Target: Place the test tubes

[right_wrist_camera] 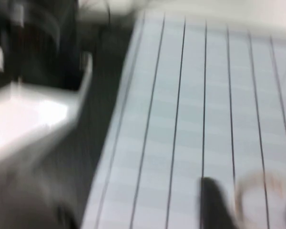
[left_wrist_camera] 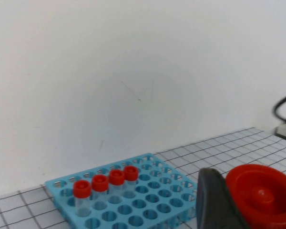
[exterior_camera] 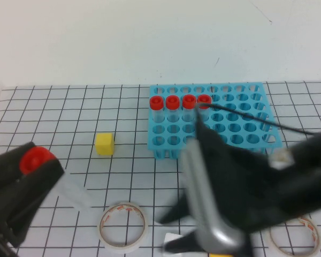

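Left gripper [exterior_camera: 41, 167], at the table's [exterior_camera: 69, 107] 8 o'clock, clamps a test tube [exterior_camera: 35, 159] near its red cap; clear body points to 4 o'clock. Rack [exterior_camera: 257, 87] lies at 2 o'clock from it, four tubes [exterior_camera: 173, 101] seated. Right gripper [exterior_camera: 174, 230] sits between, near the rack's 6 o'clock.

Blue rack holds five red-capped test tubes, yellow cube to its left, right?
No: high view shows four red-capped test tubes in the blue rack; the yellow cube is left of it. Left gripper, near-left, grips another tube; right gripper near the rack.
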Motion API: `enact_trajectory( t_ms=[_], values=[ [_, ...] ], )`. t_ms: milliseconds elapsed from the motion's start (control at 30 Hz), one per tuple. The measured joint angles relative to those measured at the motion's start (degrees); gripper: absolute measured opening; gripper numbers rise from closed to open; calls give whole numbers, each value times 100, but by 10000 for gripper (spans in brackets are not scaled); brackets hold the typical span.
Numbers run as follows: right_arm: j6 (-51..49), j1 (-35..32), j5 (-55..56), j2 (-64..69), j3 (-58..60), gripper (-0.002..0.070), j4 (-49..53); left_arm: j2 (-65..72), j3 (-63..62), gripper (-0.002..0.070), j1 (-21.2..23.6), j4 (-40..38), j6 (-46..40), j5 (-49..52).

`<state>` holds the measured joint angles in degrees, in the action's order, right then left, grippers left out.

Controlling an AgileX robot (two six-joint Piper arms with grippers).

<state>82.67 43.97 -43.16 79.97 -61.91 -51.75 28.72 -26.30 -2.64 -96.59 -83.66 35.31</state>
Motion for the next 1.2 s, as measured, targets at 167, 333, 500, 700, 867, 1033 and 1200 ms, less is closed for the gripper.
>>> enact_trajectory(
  t_ms=[167,333,500,700,867,1033,1200],
  values=[
    [-2157,0,-718,-941,0,48,2630,9,0,265,0,143,-9,-445],
    [-4379,0,-1234,-2004,124,10,4536,9,0,265,0,156,-208,-548],
    [-6620,0,-1293,-3339,811,6,6299,9,0,265,0,156,-306,-726],
    [-7984,0,-1026,-4907,1900,5,7099,9,0,265,0,156,-457,-901],
    [-8414,0,-741,-5807,2582,5,7099,9,0,265,0,146,-518,-1279],
    [-8629,0,-738,-6242,3006,4,7099,9,0,265,0,146,-634,-1654],
    [-8648,0,-729,-6252,3274,3,7099,9,0,265,0,113,-914,-2210]
  ],
)
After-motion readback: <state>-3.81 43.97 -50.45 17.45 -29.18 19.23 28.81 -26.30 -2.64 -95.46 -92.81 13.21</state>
